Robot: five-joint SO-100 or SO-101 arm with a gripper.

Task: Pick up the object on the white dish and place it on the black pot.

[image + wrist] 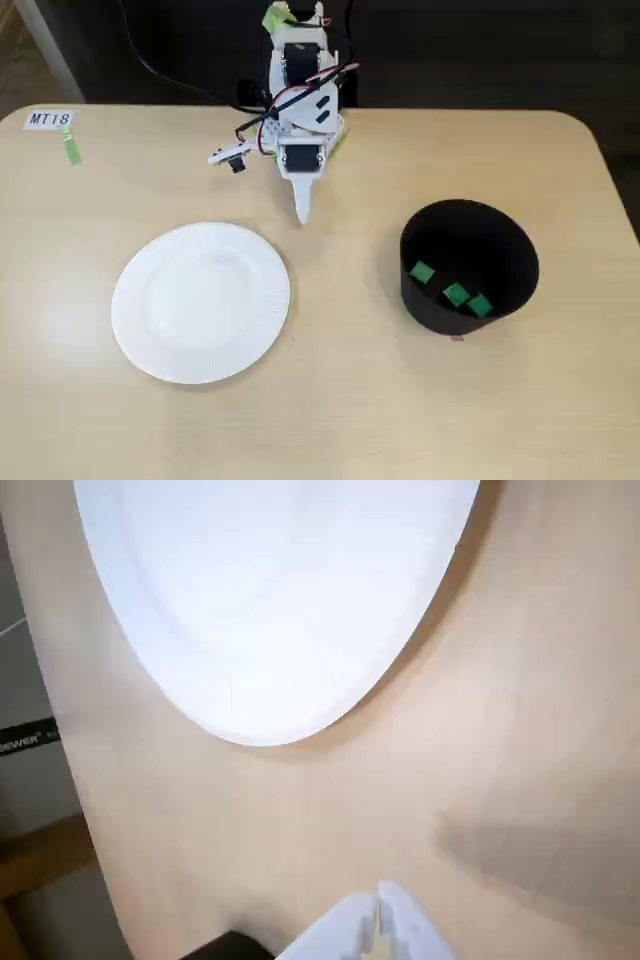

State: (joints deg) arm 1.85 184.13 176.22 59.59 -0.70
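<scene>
Green cubes (455, 293): three, tiny, bright, all inside black pot (470, 232), matte, cylindrical, at right in fixed view. White dish (200, 302): one, round paper plate, ribbed rim, bare, at left. Arm: folded back at table's (350, 400) far edge; gripper (301, 212) pointing down, fingers together, holding nothing. Table: pale wood.

A pale wooden table (330, 400) with rounded corners stands against a dark, shadowed background.
</scene>
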